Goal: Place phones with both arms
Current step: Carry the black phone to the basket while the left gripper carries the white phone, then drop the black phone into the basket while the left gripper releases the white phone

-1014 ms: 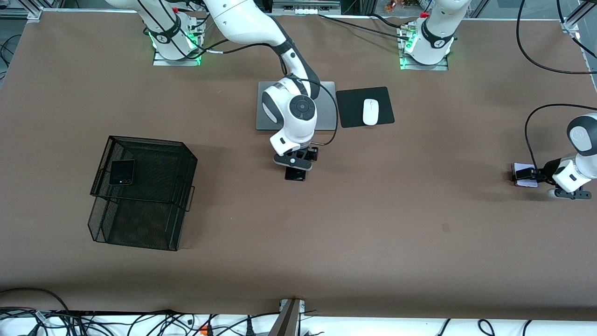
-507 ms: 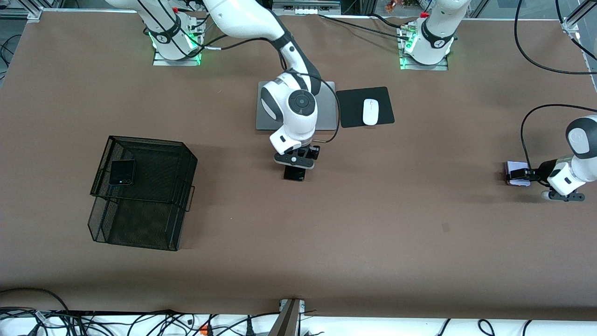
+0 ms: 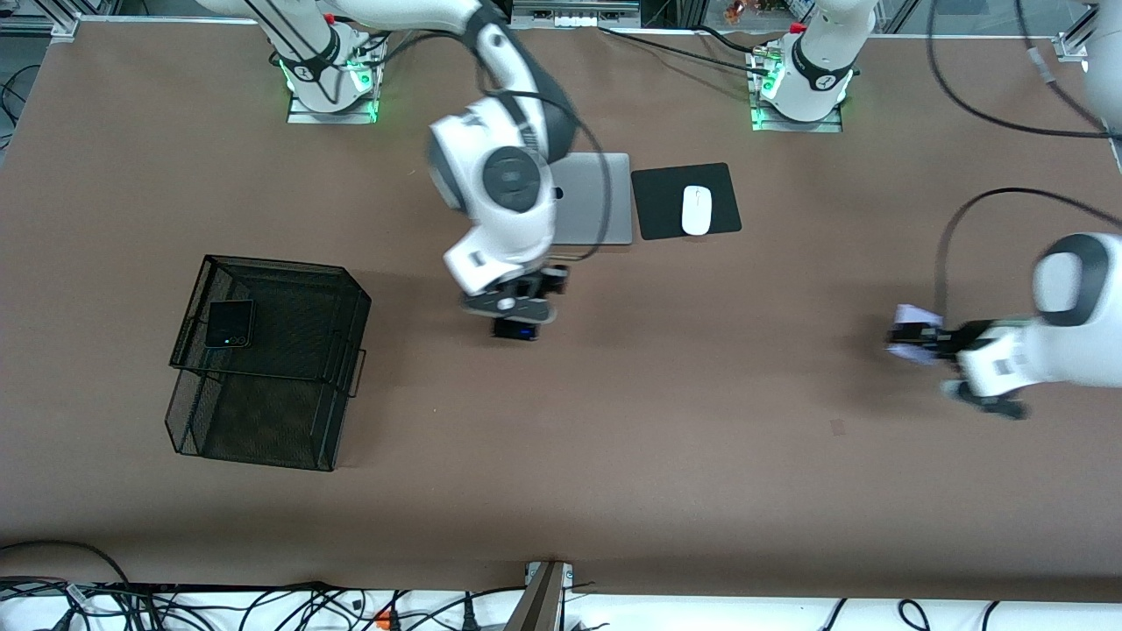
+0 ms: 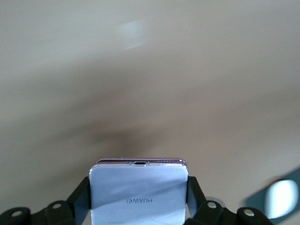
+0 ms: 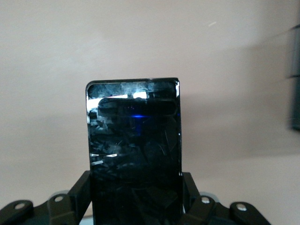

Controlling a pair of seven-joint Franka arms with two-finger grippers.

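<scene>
Evidently both arms are carrying phones. The right gripper (image 3: 517, 317) is clamping the long slim black phone (image 5: 133, 150) by its long edges, over bare table between the grey laptop (image 3: 592, 200) and the wire-mesh tray (image 3: 272, 368), so the slab is hanging free for transport. The left gripper (image 3: 942, 343) is pinching the white-lavender Huawei phone (image 4: 138, 194) the same way, aloft over the left arm's end of the table. The black folded phone (image 3: 230, 323) is lying on the tray's upper tier, probably where the long black one is going.

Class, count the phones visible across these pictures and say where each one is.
3: squarish black phone on the mesh basket; long black phone in the right gripper; white-lavender phone in the left gripper.
</scene>
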